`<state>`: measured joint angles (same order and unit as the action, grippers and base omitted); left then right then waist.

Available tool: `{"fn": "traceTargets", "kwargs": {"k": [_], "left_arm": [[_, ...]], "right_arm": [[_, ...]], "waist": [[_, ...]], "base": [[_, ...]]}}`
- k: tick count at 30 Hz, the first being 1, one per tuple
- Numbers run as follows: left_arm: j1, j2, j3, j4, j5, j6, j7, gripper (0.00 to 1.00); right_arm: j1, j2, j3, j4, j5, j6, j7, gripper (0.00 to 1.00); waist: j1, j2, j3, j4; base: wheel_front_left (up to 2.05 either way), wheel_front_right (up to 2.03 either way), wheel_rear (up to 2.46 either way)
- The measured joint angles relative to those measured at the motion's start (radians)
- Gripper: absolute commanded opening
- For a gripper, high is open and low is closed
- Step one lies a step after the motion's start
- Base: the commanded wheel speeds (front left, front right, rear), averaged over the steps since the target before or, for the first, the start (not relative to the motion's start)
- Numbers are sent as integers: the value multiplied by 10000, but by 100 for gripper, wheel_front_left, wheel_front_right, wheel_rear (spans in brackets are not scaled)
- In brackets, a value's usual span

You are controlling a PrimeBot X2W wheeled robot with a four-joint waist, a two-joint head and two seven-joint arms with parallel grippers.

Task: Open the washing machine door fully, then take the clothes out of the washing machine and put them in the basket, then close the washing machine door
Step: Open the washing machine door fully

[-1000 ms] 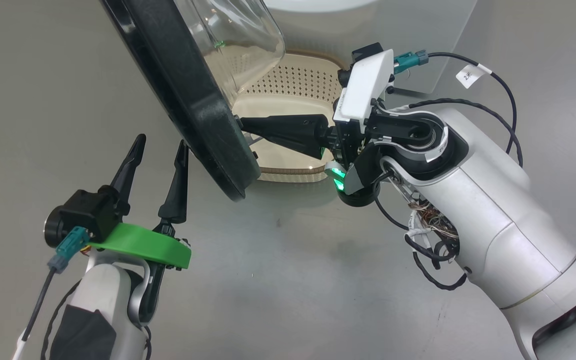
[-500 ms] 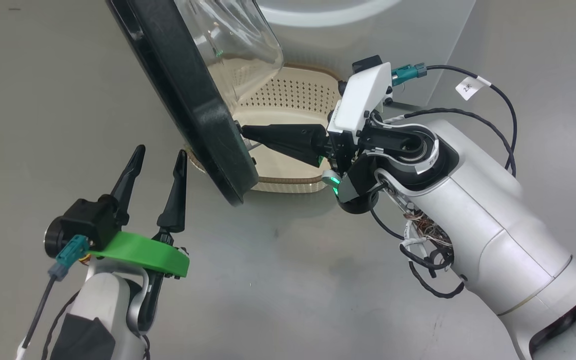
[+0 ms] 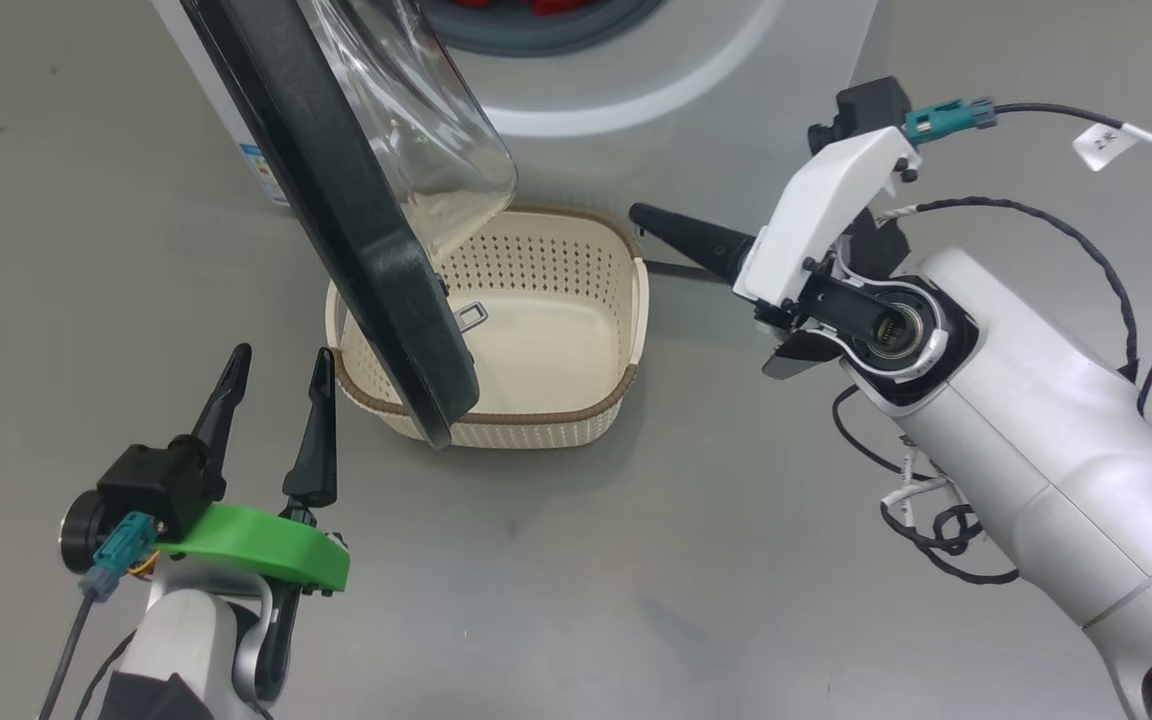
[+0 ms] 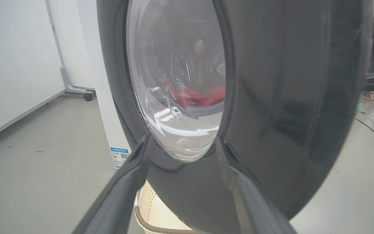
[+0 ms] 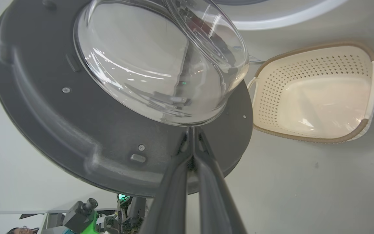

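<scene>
Left tool (image 3: 282,350) low at left, spread, gripping nothing, just beside door's outer face. Basket (image 3: 536,432) stood on floor (image 3: 636,560) under door's lower edge. Door (image 3: 376,270) hung partly open, glass bowl (image 3: 416,130) above basket. Right tool (image 3: 639,212) pressed together, gripping nothing, by basket's far right corner, apart from door. Machine (image 3: 706,90) behind; red clothes (image 4: 193,96) lay in drum (image 4: 174,68).
</scene>
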<state>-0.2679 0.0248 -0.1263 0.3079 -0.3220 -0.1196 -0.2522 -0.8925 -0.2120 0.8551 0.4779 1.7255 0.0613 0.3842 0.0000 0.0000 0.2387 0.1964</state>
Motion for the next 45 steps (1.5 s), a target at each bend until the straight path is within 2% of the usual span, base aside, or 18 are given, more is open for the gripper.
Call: {"fn": "traceTargets", "kwargs": {"k": [2, 3, 17, 25, 27, 28, 32, 33, 34, 35, 41, 45], "left_arm": [[75, 2, 46, 21, 46, 0, 0, 100], [115, 8, 86, 19, 65, 0, 0, 100], [799, 159, 627, -23, 173, 96, 0, 100], [1054, 157, 690, -121, 334, 96, 0, 100], [1092, 157, 750, -167, 334, 96, 0, 100], [1146, 157, 817, -198, 341, 96, 0, 100], [1323, 157, 878, -203, 347, 96, 0, 100], [1356, 157, 890, -207, 349, 96, 0, 100], [1383, 157, 890, -211, 349, 96, 0, 100], [1404, 157, 897, -230, 351, 96, 0, 100], [1469, 157, 1022, -301, 366, 96, 0, 100], [1504, 155, 1045, -334, 408, 96, 0, 100]], "right_arm": [[2, -257, 117, -12, -738, 343, -583, 0], [3, -395, 201, -27, -1106, 405, -849, 0], [850, -1766, 1216, -328, -5147, 405, -4445, 0], [1925, -2071, 1289, -303, -6328, -447, -6520, 0], [2150, -2077, 1358, -318, -6529, -589, -6623, 0], [2390, -2057, 1371, -334, -6796, -834, -6608, 0], [3100, -1931, 1012, -395, -6796, -1275, -6535, 0], [3264, -1906, 876, -437, -6796, -1373, -6521, 11], [3404, -1896, 752, -499, -6801, -1469, -6518, 64], [3532, -1891, 510, -593, -6916, -1563, -6449, 100], [3772, -1701, -1361, -1578, -7829, -1697, -6437, 100], [4342, -1595, -2004, -2046, -8314, -1772, -6437, 100]], "waist": [[0, 0, -185, -114], [0, 0, -278, -170], [0, 0, -1246, -987], [0, 0, -1581, -1315], [0, 0, -1642, -1360], [0, 0, -1699, -1404], [0, 0, -1826, -1479], [0, 0, -1855, -1496], [0, 0, -1875, -1513], [0, 0, -1889, -1529], [0, 0, -1906, -1615], [0, 0, -1890, -1648]], "base": [[0, 0, 0], [0, 0, 0], [0, 0, 0], [0, 0, 0], [0, 0, 0], [0, 0, 0], [0, 0, 0], [0, 0, 0], [0, 0, 0], [0, 0, 0], [0, 0, 0], [0, 0, 0]]}}
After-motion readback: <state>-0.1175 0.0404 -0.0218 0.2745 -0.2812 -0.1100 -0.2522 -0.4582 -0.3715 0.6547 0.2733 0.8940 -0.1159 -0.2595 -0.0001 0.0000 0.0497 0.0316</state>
